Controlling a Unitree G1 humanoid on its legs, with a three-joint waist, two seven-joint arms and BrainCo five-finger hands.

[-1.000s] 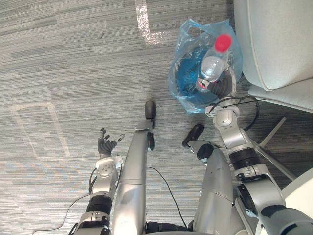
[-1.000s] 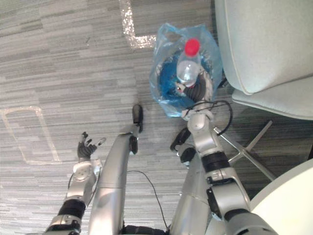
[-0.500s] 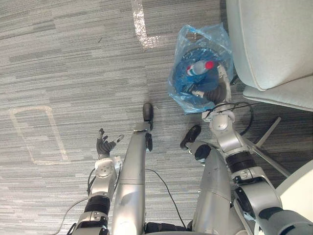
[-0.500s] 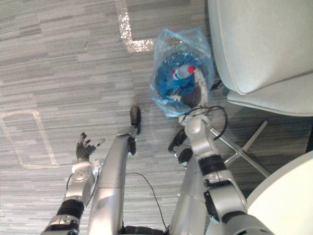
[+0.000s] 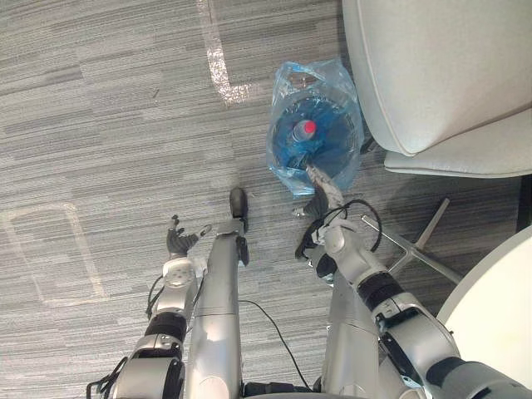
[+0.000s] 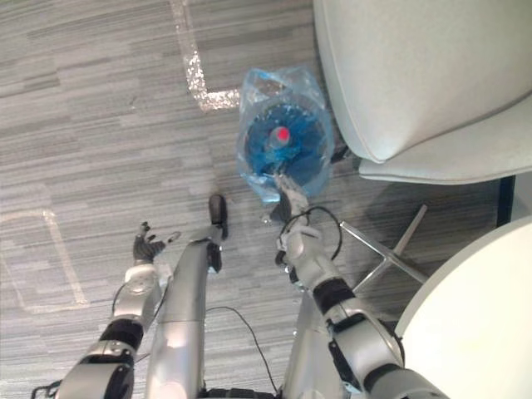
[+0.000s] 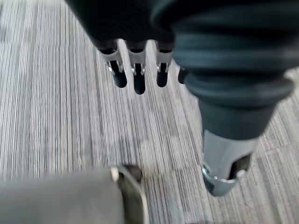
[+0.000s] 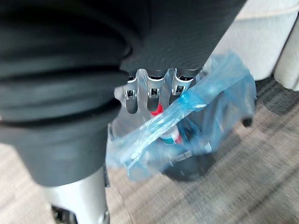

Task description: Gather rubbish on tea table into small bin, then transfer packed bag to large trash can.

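the red-capped bottle (image 5: 305,130) sits in the blue-bagged small bin (image 5: 285,163) on the floor, at 12 o'clock just past the right robot hand (image 5: 321,196), whose fingers are straight and empty. the left robot hand (image 5: 176,243) hangs loose-fingered at 8 o'clock.

Floor (image 5: 100,125): grey carpet, thin light/dark stripes laid in blocks. Pale shiny tape mark (image 5: 214,58) far centre; faint whitish tape outline (image 5: 50,249) at left. Bag (image 5: 337,79): translucent blue, deeper blue inside, over dark bin (image 8: 187,168). Bottle (image 5: 307,128): red cap, red-white label. Chair (image 5: 432,75) far right: plain pale grey-white. Table (image 5: 499,307) near right: white. Left robot hand (image 5: 176,243) & right robot hand (image 5: 319,198): silver fingers, dark tips, black ribbed cover.
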